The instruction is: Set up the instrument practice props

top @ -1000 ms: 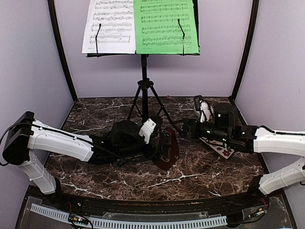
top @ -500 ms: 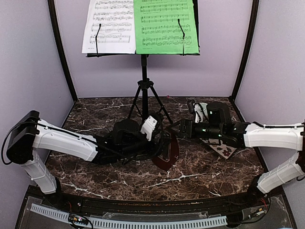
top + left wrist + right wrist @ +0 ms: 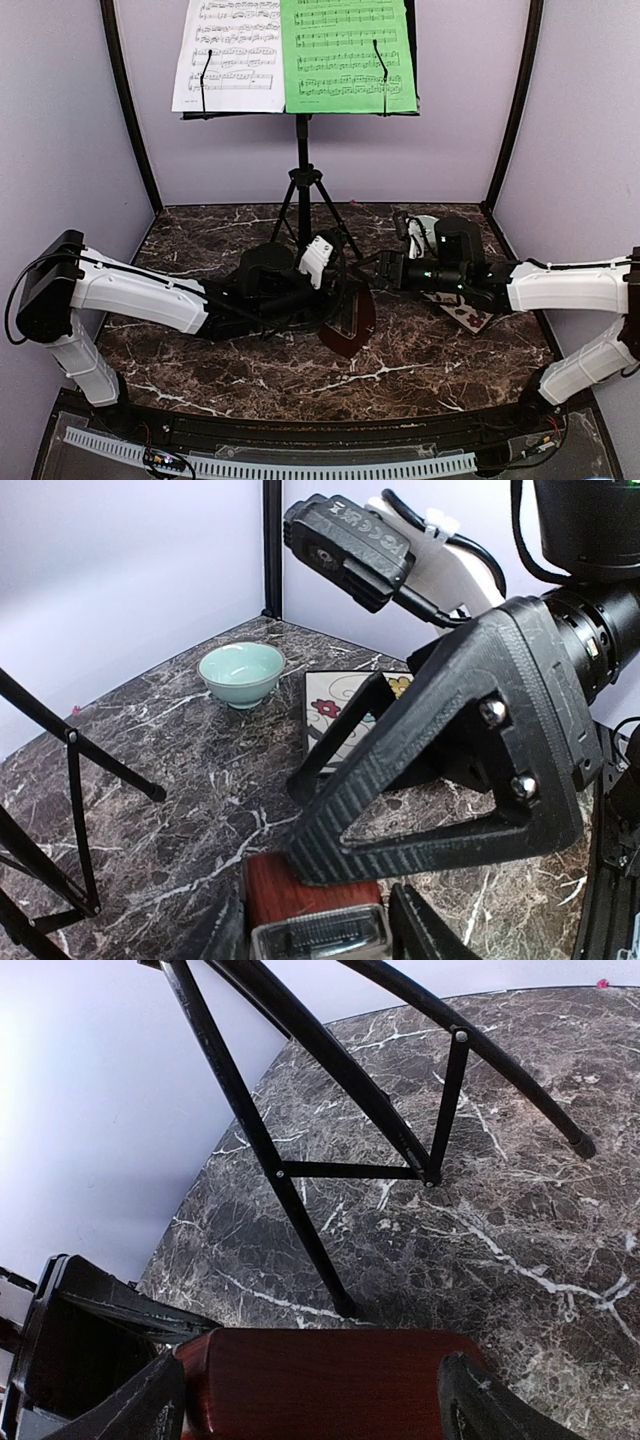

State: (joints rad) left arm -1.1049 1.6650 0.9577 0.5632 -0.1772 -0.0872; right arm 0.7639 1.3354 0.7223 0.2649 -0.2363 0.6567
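The rigid, smooth-faced metronome (image 3: 352, 325) looks light but slippery, so pinch its flat sides. The left claw (image 3: 318, 925) and right claw (image 3: 315, 1405) flank it; I cannot tell whether either grips.

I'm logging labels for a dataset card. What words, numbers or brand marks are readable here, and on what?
None can be read for certain.
White music sheet: printed staves and notes, too small to read.
Green music sheet: the same, too small.
Black camera housing, seen from the left wrist: raised lettering, too blurred to read.
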